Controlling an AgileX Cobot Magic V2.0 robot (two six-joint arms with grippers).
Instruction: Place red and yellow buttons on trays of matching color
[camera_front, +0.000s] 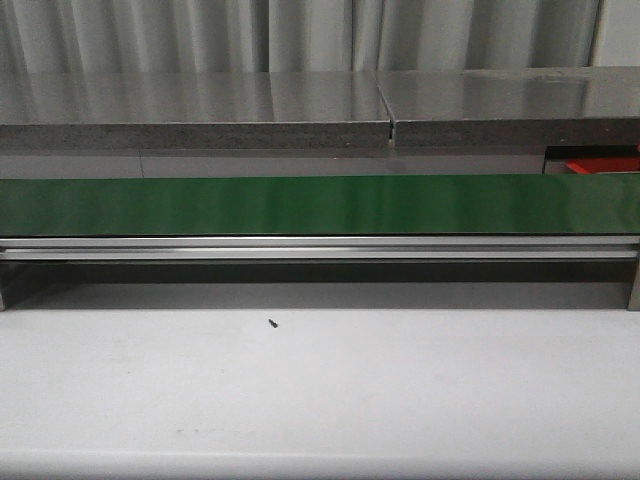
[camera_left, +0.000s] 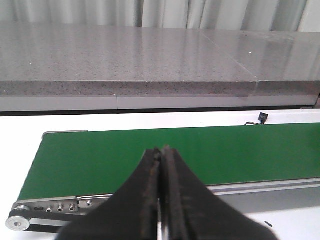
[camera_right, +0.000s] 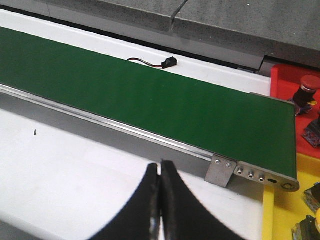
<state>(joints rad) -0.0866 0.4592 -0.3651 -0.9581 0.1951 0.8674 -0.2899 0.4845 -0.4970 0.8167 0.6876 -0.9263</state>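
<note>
Both pincers are clenched on nothing: the left pincer hangs in front of the belt, the right pincer over the table near its right end. The belt carries no button. A red button already sits on the red tray, far right past the belt's end, nearest the right pincer; the yellow tray lies nearer.
</note>
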